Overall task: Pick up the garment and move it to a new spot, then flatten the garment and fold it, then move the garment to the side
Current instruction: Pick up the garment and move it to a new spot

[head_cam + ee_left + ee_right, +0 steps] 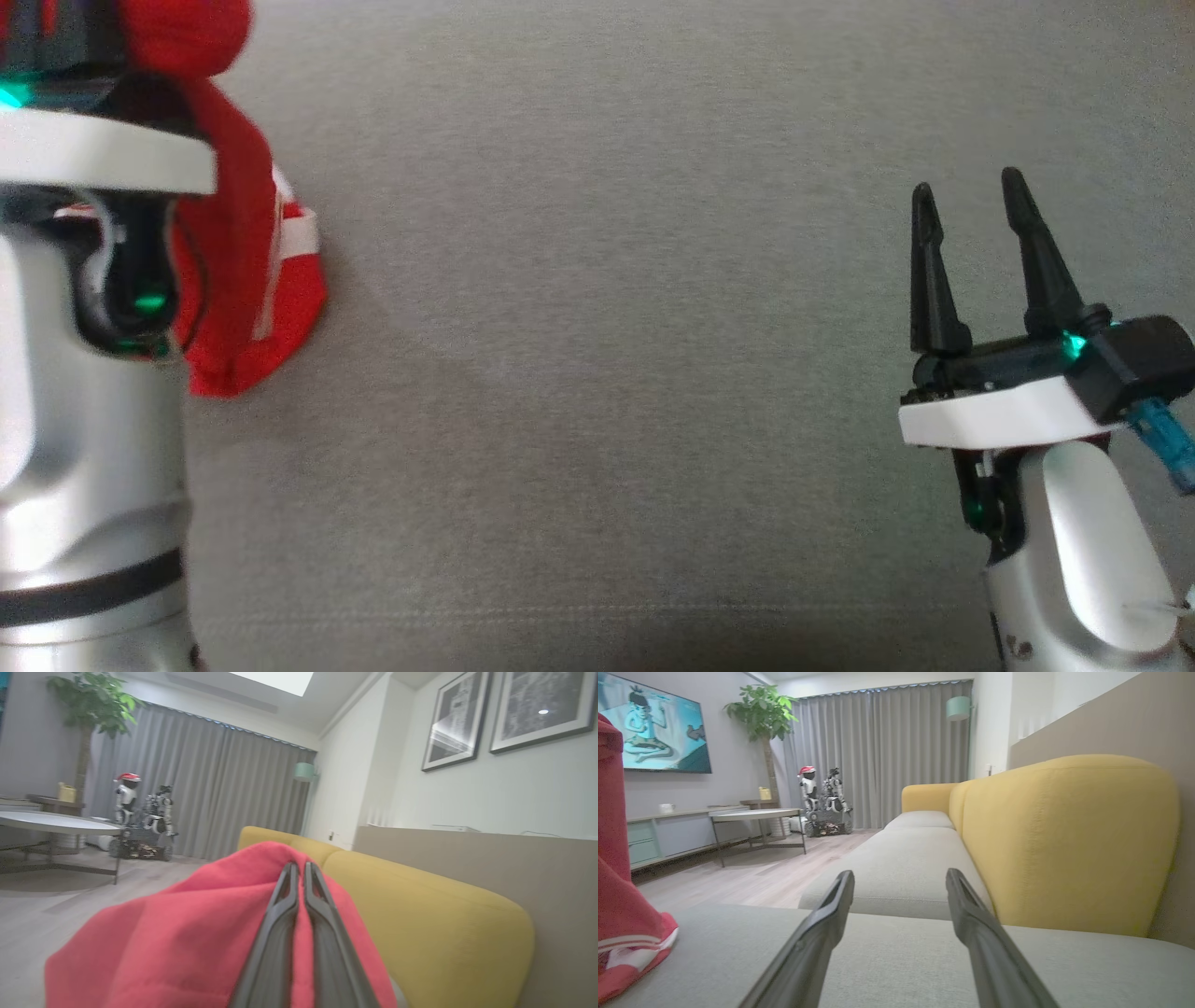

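The garment [243,271] is red with white stripes. It hangs from high at the head view's left, its lower end touching the grey sofa seat [607,327]. My left gripper [299,867] is shut on the garment [196,933], whose red cloth bunches around both fingers. In the right wrist view the garment [619,896] hangs at the left edge, its striped hem resting on the cushion. My right gripper [971,191] stands open at the head view's right, low over the seat, with nothing between its fingers [840,896].
The yellow sofa backrest [1064,840] runs along the right. Past the seat lie a wood floor, a round coffee table [756,814], a TV cabinet [668,830], a potted plant [763,714] and another robot [822,798] by grey curtains.
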Controlling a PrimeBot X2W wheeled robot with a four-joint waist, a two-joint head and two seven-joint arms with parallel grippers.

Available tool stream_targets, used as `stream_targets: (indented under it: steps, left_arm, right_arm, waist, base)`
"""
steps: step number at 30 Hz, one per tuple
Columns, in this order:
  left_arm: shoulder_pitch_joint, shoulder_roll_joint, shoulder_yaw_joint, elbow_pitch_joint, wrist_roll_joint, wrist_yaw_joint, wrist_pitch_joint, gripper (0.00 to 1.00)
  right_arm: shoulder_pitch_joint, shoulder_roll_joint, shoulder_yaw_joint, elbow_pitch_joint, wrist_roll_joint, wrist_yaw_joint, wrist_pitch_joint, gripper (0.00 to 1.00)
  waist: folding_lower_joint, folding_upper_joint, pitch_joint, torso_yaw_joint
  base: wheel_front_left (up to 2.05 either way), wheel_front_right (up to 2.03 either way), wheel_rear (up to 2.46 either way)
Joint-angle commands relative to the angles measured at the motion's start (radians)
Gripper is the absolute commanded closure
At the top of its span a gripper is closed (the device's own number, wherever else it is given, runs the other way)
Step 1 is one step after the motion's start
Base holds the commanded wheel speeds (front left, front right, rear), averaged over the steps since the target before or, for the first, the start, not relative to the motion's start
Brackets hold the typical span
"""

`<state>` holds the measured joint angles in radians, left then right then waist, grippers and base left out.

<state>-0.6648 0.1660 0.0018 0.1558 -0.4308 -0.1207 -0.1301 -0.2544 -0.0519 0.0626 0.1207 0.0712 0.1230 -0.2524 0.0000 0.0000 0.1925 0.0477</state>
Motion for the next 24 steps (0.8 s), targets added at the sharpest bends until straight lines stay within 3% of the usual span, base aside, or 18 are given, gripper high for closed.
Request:
stream_targets:
  steps: [1, 8, 14, 20, 24]
  left_arm:
    - [-0.036, 0.013, -0.004, -0.082, -0.002, 0.01, 0.042, 1.0]
    - [-0.053, -0.039, -0.08, -0.124, 0.009, 0.031, 0.098, 1.0]
    - [-0.074, -0.092, -0.188, -0.076, 0.02, 0.046, 0.098, 1.0]
    - [-0.108, -0.114, -0.351, 0.075, 0.01, 0.095, 0.029, 1.0]
    - [-0.143, -0.115, -0.52, 0.162, -0.088, 0.147, -0.031, 1.0]
  right_arm:
    - [-0.049, 0.002, 0.027, -0.052, 0.016, 0.008, -0.009, 0.0]
    - [-0.078, 0.002, 0.026, -0.096, 0.038, 0.008, -0.009, 0.0]
    - [-0.102, 0.002, 0.016, -0.128, 0.069, 0.008, -0.009, 0.0]
    - [-0.114, 0.002, 0.029, -0.142, 0.1, 0.008, -0.009, 0.0]
    - [-0.122, 0.002, 0.031, -0.146, 0.12, 0.008, -0.009, 0.0]
  waist:
    - [0.0, 0.0, 0.015, -0.07]
    - [0.0, 0.0, 0.065, -0.182]
    - [0.0, 0.0, 0.116, -0.29]
    - [0.0, 0.0, 0.147, -0.38]
    - [0.0, 0.0, 0.166, -0.427]
  base:
    - [0.0, 0.0, 0.0]
    - [0.0, 0.0, 0.0]
    - [0.0, 0.0, 0.0]
    - [0.0, 0.0, 0.0]
    - [0.0, 0.0, 0.0]
